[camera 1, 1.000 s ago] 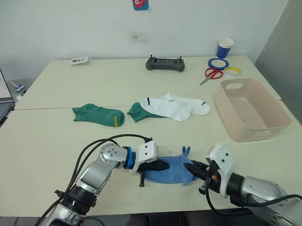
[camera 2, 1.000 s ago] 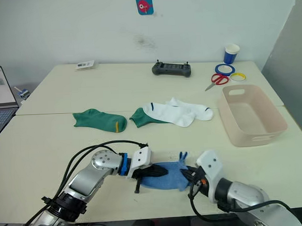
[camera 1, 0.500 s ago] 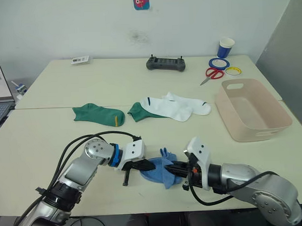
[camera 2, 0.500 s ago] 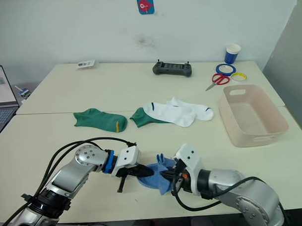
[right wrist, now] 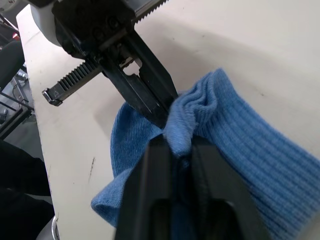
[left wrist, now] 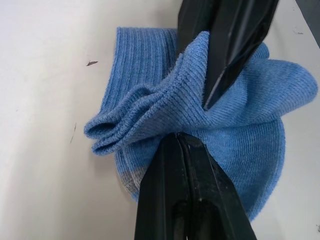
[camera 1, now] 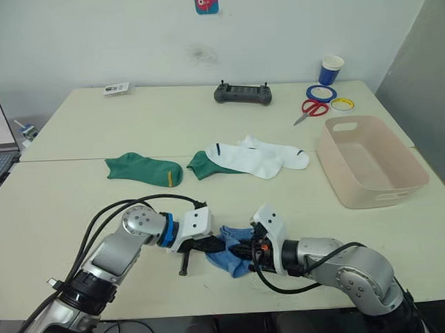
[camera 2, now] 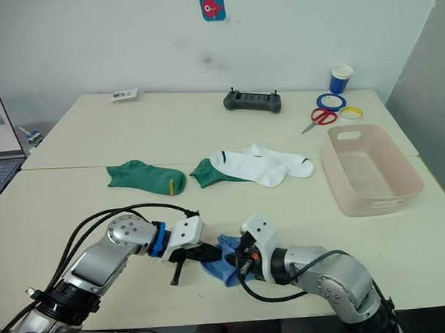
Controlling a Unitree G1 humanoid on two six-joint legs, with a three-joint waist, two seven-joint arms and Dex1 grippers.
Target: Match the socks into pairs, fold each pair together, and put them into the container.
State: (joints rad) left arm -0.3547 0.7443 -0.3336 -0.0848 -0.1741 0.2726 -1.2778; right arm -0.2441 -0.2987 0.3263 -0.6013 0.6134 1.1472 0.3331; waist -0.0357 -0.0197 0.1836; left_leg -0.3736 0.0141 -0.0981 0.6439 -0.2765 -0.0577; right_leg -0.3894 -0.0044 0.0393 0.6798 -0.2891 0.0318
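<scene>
At the table's near edge, the left gripper [camera 1: 216,244] and right gripper [camera 1: 244,251] meet tip to tip, both clamped on the bunched light blue socks [camera 1: 231,255]; the container [camera 1: 370,161] lies well off to the right, nearer the right arm

Even, bright, diffuse light fills the head views; shadows are soft and short, lying close under the left gripper [camera 1: 219,244] and right gripper [camera 1: 244,250]. No glare shows. In the wrist views the blue sock [left wrist: 240,125] knit near the fingertips is sharp, while nearer finger bases blur.
</scene>
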